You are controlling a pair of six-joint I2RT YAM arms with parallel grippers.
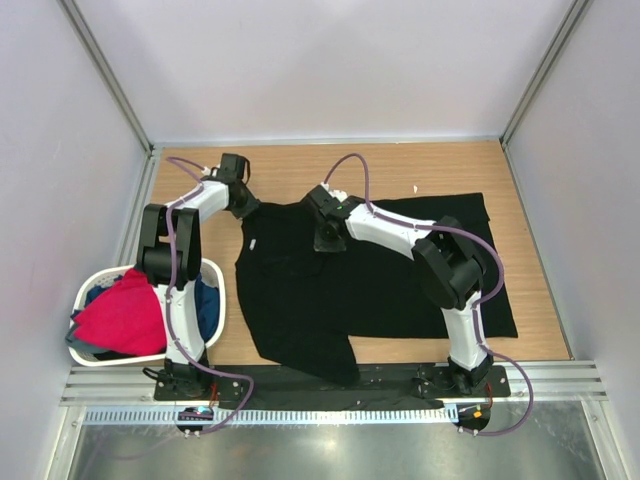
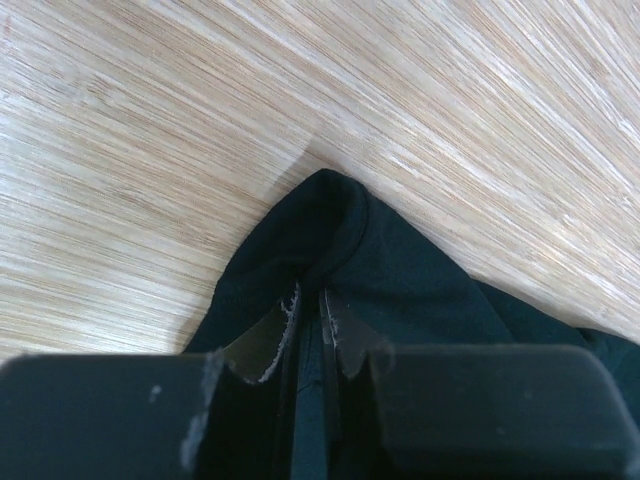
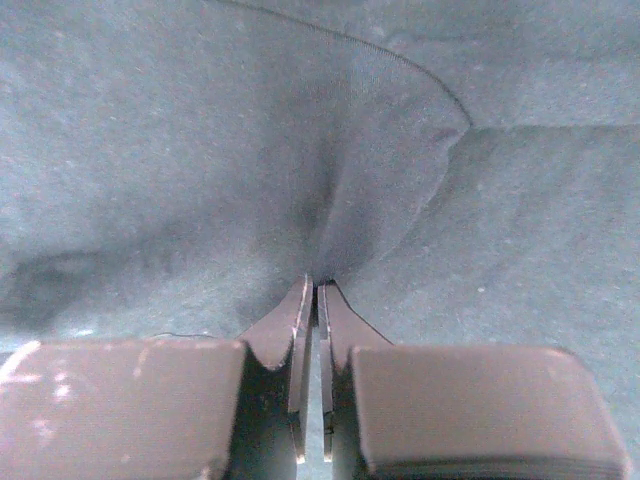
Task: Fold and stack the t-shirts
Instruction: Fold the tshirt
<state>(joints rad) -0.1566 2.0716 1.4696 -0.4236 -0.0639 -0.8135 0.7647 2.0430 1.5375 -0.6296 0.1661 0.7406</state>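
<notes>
A big black t-shirt (image 1: 400,280) lies spread out on the wooden desk (image 1: 420,165). It covers most of the middle and the right side of the desk. Its near edge hangs a little over the dark bar at the front, between the two arm bases. A small white label (image 1: 255,243) shows on the left part of the shirt.

The left gripper (image 1: 250,208) is at the far left corner of the black t-shirt. In the left wrist view, the left gripper (image 2: 308,300) is pinched tight on that corner. Its two fingers (image 2: 270,345) are pressed close together with black cloth between them. The tip of the black t-shirt (image 2: 340,230) pokes out past the fingers and rests on the desk (image 2: 150,150).

The right gripper (image 1: 327,238) is down on the top middle of the black t-shirt, not far from the left gripper. In the right wrist view, the right gripper (image 3: 315,285) is clamped on a small ridge of the black t-shirt (image 3: 200,150). The cloth bunches up and makes folds that run into the fingers (image 3: 290,330).

A white basket (image 1: 115,358) sits at the left, beside the left arm. A red t-shirt (image 1: 125,315) is piled in it. A blue t-shirt (image 1: 207,305) lies in the basket too, partly hidden behind the arm.
</notes>
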